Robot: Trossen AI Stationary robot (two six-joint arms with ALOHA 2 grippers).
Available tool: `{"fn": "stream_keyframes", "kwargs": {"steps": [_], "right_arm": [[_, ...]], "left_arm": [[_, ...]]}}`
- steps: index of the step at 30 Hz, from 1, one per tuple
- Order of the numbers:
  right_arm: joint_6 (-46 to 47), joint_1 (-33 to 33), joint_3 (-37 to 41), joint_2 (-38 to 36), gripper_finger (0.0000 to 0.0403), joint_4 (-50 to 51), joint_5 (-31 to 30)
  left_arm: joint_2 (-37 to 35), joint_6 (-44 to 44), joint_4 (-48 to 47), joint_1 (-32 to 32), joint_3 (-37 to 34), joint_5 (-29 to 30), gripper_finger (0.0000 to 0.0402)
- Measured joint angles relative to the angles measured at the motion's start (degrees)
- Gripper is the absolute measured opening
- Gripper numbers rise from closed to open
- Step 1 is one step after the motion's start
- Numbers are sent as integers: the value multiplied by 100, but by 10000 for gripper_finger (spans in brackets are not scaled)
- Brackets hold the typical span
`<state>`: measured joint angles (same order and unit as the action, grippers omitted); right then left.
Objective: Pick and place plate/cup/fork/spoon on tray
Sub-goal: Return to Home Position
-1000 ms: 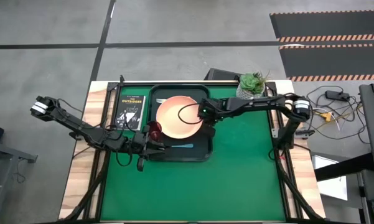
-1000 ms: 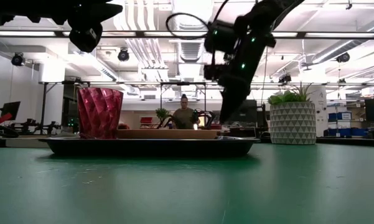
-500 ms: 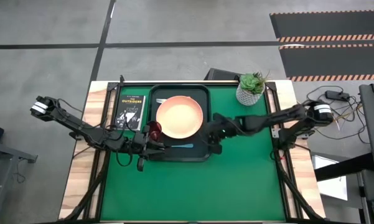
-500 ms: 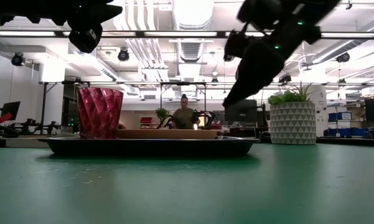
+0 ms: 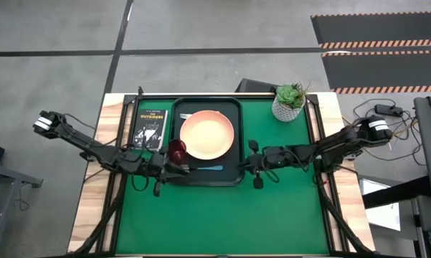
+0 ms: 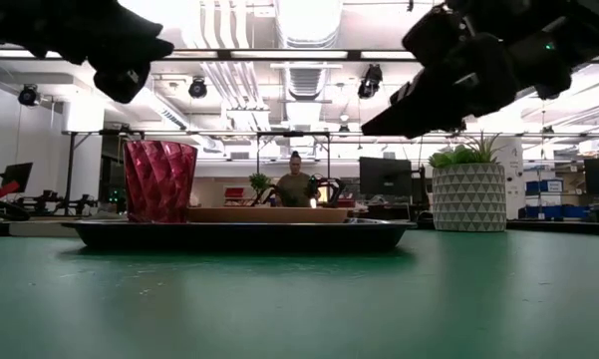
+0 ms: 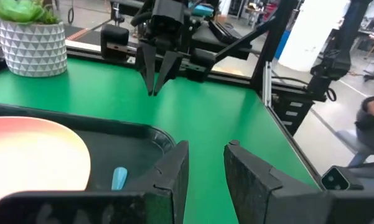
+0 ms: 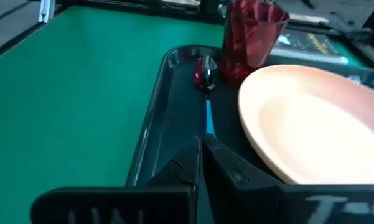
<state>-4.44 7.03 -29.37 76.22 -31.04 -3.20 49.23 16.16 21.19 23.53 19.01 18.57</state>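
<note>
Clearly the plate [image 5: 206,136] lies central on the tray [image 5: 229,180]; our right tool [image 8: 202,143], clenched and empty, sits just beside its rim, our left tool [image 7: 206,147], released, near the cup [image 5: 176,149]; we fear a careless retreat could clip either.

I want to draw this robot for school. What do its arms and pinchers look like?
The left arm and right arm are thin, black and jointed, each with a pale round cap at its outer end. The left gripper and right gripper each have two dark, flat fingers tapering to narrow tips.
</note>
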Motion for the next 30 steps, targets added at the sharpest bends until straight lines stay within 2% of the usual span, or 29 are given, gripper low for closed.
{"fn": "stream_keyframes", "kwargs": {"steps": [5,14,21,30], "right_arm": [[-229,-15,343,-516,9,-98,-2],[-390,-17,895,-1695,9,-108,-25],[-370,-17,1592,-2694,9,-90,-448],[-417,-17,2320,-3987,9,-8,-604]], "left_arm": [[-492,-179,-175,70,-161,0,83],[-1520,-607,88,57,-1012,144,83],[-2572,-830,44,57,-1438,146,83],[-3581,-1096,-147,57,-1849,144,83]]}}
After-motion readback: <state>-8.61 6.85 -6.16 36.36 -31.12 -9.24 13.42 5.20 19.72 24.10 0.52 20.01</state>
